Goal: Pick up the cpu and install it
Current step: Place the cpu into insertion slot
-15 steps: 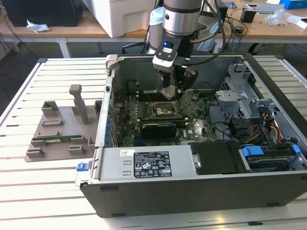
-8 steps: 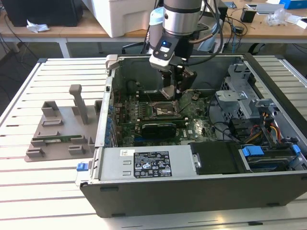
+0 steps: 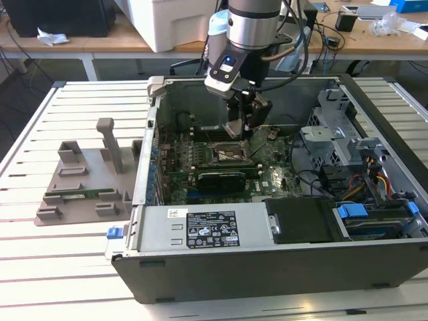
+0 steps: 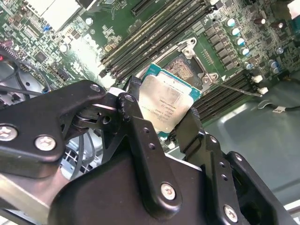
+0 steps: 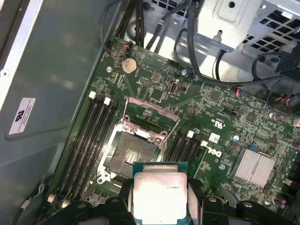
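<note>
The cpu is a small square chip with a pale silver top and green edge, and my gripper is shut on it, one black finger on each side. It hangs just above the motherboard, beside the open cpu socket, whose metal load frame is lifted. In the second wrist view the cpu sits between the fingers, partly over the socket. In the exterior view my gripper is lowered inside the open computer case, over the socket.
Memory slots flank the socket. A finned heatsink and loose cables lie nearby. A black expansion card sits near the socket, with a drive cage at the exterior view's right. A grey moulded tray stands on the slatted table, left of the case.
</note>
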